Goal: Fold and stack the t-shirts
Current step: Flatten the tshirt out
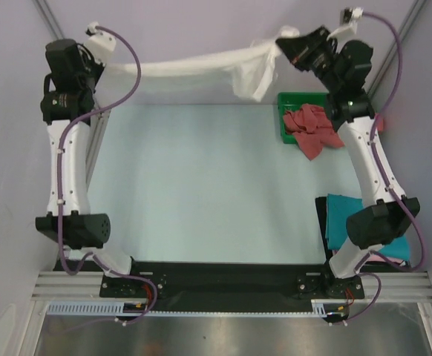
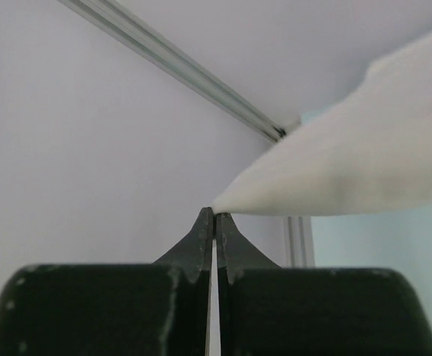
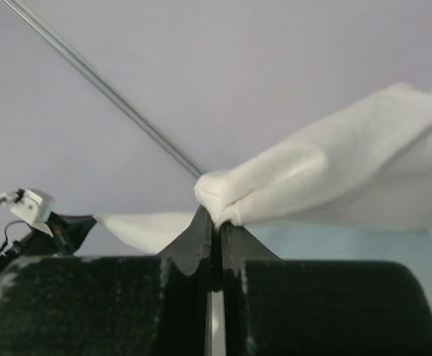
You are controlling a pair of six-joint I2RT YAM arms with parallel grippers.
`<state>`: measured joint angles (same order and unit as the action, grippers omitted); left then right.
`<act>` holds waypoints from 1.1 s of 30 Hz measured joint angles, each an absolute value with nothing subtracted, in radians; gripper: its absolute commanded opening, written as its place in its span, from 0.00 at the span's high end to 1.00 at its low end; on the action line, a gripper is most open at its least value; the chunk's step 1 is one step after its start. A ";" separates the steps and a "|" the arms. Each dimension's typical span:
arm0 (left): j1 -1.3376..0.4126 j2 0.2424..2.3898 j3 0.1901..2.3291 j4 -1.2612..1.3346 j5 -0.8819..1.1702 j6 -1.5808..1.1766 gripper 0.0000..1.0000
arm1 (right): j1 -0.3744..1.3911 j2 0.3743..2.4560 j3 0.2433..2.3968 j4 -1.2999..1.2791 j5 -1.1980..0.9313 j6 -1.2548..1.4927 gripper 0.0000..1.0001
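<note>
A white t-shirt (image 1: pixel 194 70) hangs stretched in the air across the far edge of the table, bunched and drooping near its right end. My left gripper (image 1: pixel 110 68) is shut on its left corner; in the left wrist view the cloth (image 2: pixel 349 163) runs off from the closed tips (image 2: pixel 214 216). At the far right my right gripper (image 1: pixel 281 46) is shut on a folded edge of the same shirt (image 3: pixel 312 178), pinched at the tips (image 3: pixel 217 221). Dusty red t-shirts (image 1: pixel 311 126) lie heaped in and over the green tray (image 1: pixel 286 100). A teal t-shirt (image 1: pixel 342 215) lies folded at the near right.
The light blue table top (image 1: pixel 201 178) lies below the hanging shirt. Aluminium frame posts (image 1: pixel 49 18) stand at the back corners, close to both grippers. The right arm (image 1: pixel 368 170) reaches over the teal shirt and the tray's edge.
</note>
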<state>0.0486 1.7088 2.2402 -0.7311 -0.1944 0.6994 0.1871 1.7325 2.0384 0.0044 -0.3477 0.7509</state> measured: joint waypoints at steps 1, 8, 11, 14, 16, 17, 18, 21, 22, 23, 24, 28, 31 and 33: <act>0.050 1.661 2.139 -0.693 -0.178 0.698 1.00 | 0.186 1.689 1.938 0.020 -0.350 0.751 1.00; 0.056 1.394 1.404 -0.590 -0.044 0.762 1.00 | 0.176 1.467 1.210 0.032 -0.349 0.747 1.00; 0.055 1.330 1.091 -0.599 -0.011 0.831 1.00 | 0.176 1.390 0.956 -0.024 -0.344 0.741 1.00; 0.057 1.317 0.904 -0.611 -0.011 0.878 1.00 | 0.180 1.296 0.743 -0.088 -0.334 0.741 0.97; 0.058 1.309 0.793 -0.601 -0.011 0.900 1.00 | 0.184 1.251 0.647 -0.106 -0.331 0.741 0.93; 0.058 1.308 0.752 -0.601 -0.011 0.904 1.00 | 0.186 1.235 0.608 -0.116 -0.329 0.740 0.90; 0.058 1.308 0.727 -0.601 -0.010 0.909 1.00 | 0.186 1.224 0.579 -0.131 -0.326 0.740 0.86; 0.058 1.306 0.683 -0.599 -0.003 0.911 1.00 | 0.176 1.201 0.534 -0.189 -0.298 0.725 0.71; 0.058 1.304 0.681 -0.599 -0.002 0.910 1.00 | 0.166 1.187 0.529 -0.216 -0.280 0.717 0.68; 0.058 1.299 0.681 -0.595 0.001 0.910 1.00 | 0.155 1.174 0.529 -0.234 -0.263 0.709 0.66; 0.058 1.293 0.681 -0.590 0.003 0.910 1.00 | 0.141 1.160 0.529 -0.244 -0.246 0.701 0.60; 0.059 1.281 0.684 -0.585 0.017 0.905 1.00 | 0.106 1.134 0.550 -0.277 -0.212 0.660 0.48; 0.059 1.281 0.701 -0.591 0.036 0.892 1.00 | 0.109 1.143 0.628 -0.352 -0.205 0.609 0.48; 0.059 1.280 0.714 -0.592 0.042 0.886 1.00 | 0.123 1.137 0.684 -0.405 -0.189 0.580 0.48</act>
<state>0.0593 1.2804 0.7143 -0.5919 0.0422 0.8864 0.1226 1.1370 0.6842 -0.4046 -0.1890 0.5797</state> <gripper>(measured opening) 0.009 0.522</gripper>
